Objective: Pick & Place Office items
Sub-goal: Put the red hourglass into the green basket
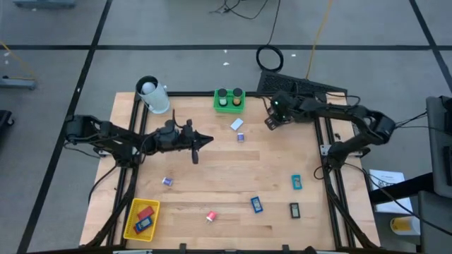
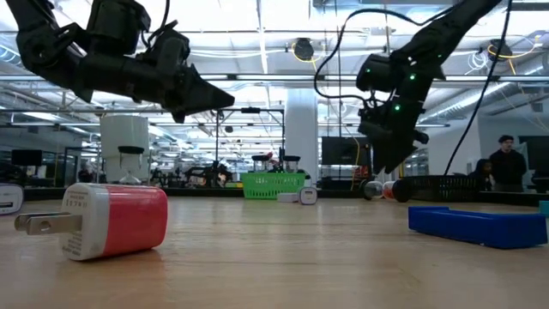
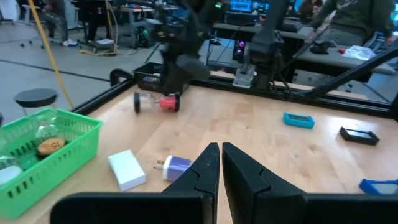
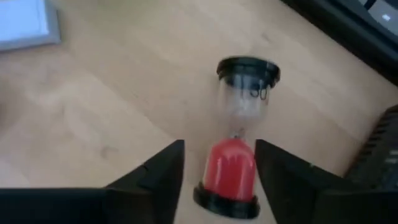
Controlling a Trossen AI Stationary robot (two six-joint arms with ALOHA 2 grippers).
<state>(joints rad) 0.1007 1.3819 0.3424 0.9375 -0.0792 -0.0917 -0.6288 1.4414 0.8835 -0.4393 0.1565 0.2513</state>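
A small hourglass (image 4: 239, 149) with black end caps and red sand lies on its side near the table's far right corner; it also shows in the left wrist view (image 3: 158, 102). My right gripper (image 4: 217, 180) hangs open above it, one finger on either side of the red bulb. My left gripper (image 3: 221, 155) is shut on nothing, level above the table's left middle (image 1: 205, 141). Loose office items lie flat on the wood: a white block (image 1: 236, 124), a purple plug (image 1: 241, 137), a teal block (image 1: 296, 182), a blue block (image 1: 256, 204), a black piece (image 1: 294, 209) and a red-and-white plug (image 2: 111, 221).
A green basket (image 1: 229, 100) with two dark cylinders stands at the far edge. A yellow basket (image 1: 141, 219) holding red and blue blocks sits at the near left corner. A white cylinder (image 1: 152, 95) stands at the far left. A black frame rail (image 3: 273, 93) runs behind the hourglass. A person (image 2: 508, 163) stands beyond the table.
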